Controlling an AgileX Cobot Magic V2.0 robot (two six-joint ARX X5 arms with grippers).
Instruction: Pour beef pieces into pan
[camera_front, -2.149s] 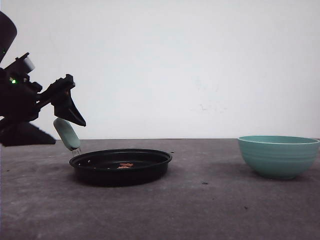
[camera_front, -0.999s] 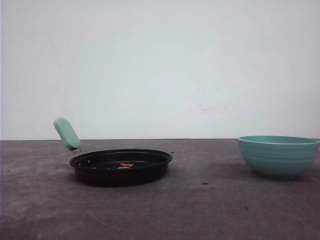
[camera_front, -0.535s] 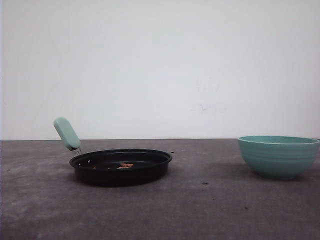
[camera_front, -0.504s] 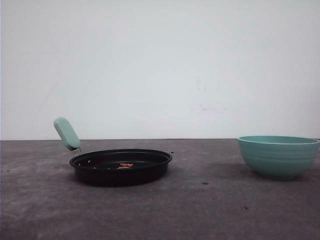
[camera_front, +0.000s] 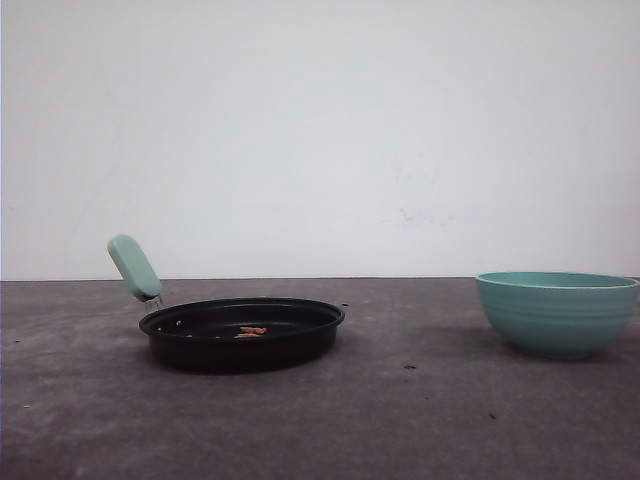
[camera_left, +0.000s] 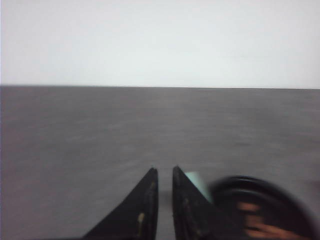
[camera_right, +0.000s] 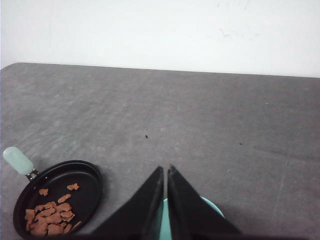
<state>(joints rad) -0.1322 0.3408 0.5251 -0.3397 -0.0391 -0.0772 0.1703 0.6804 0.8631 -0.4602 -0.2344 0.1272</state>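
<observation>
A grey table carries a teal bowl at the right and the black pan at the left, well apart, the pan's mint handle angled up to the far left. The beef pieces lie scattered inside the pan. The left gripper and the right gripper each have their fingers nearly together with nothing between them.
</observation>
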